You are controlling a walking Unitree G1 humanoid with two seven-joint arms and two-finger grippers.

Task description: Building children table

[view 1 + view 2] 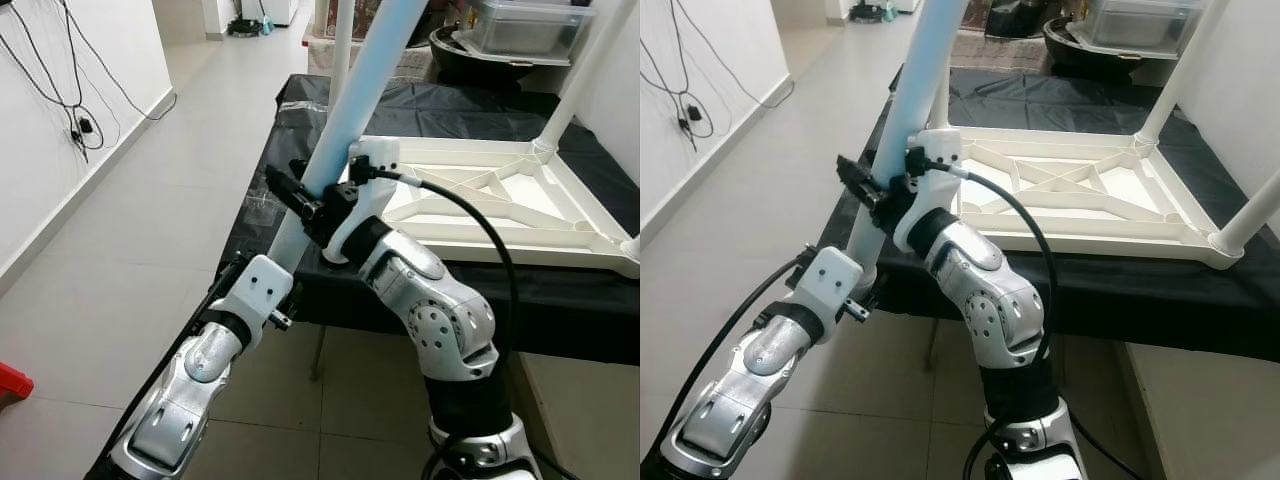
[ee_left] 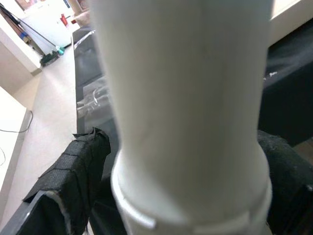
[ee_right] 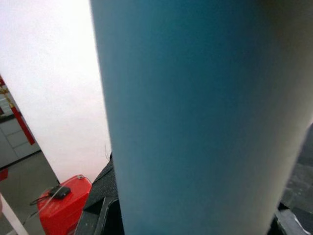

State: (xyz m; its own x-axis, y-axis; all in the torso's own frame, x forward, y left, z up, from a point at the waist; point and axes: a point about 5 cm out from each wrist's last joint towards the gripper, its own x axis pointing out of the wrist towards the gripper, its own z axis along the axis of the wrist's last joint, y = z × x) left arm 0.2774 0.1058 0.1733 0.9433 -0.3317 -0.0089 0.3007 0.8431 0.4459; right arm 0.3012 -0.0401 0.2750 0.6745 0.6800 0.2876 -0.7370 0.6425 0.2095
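I have both grippers, left gripper [image 1: 283,262] and right gripper [image 1: 318,200], clamped on the long pale-blue plastic table leg [image 1: 350,100] beside the upturned white plastic tabletop frame [image 1: 470,215]; next, I'd seat its end into the corner socket.

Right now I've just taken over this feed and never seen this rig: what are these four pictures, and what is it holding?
The two wide pictures come from a camera on the head of a humanoid robot, looking down at its own silver arms. The two close-ups come from cameras on its wrists.

Ahead is a bench under a black cloth. An upside-down white tabletop lies on it, with legs standing up from its far corners.

Both hands grip one long table leg, pale blue above, white below, tilted over the bench's near corner. The left hand is near its lower end, the right hand higher up. Each wrist picture shows that leg up close between black fingers.
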